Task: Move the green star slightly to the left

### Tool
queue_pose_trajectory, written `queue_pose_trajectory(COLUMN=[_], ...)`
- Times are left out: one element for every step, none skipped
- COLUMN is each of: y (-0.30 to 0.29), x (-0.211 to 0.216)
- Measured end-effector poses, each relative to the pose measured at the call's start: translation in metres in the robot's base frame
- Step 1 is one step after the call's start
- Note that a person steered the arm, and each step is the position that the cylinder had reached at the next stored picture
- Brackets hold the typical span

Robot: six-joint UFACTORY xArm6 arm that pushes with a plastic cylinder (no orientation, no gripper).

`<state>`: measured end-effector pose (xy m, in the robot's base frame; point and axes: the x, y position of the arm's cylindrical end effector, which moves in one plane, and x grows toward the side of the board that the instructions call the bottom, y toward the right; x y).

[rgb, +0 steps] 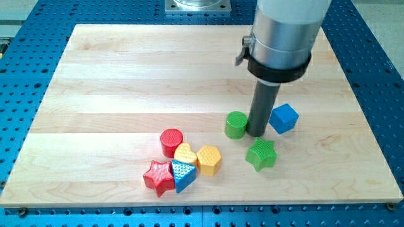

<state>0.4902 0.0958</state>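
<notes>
Tip (256, 133) behind green star (261, 154) (near).

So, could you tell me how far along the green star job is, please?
Nothing looks done: the green star sits untouched. In hand: my tip rests just behind it, between the green cylinder and blue cube. Left: get to its right, push left.

Green cylinder (235, 125) and blue cube (284, 118) sit right of centre on the wooden board (126, 75), apart from each other. Near the view's bottom a tight cluster: red cylinder (171, 142), yellow heart (185, 153) touching it, yellow hexagon (209, 159) to the right, red star (158, 177) and blue triangular block (183, 175) below. Blue perforated table (31, 25) surrounds the board
</notes>
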Motion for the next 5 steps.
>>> queue_pose_trajectory(y=[-0.026,-0.038,0.019,0.057,0.062], x=[-0.009,-0.007,0.017,0.052,0.069])
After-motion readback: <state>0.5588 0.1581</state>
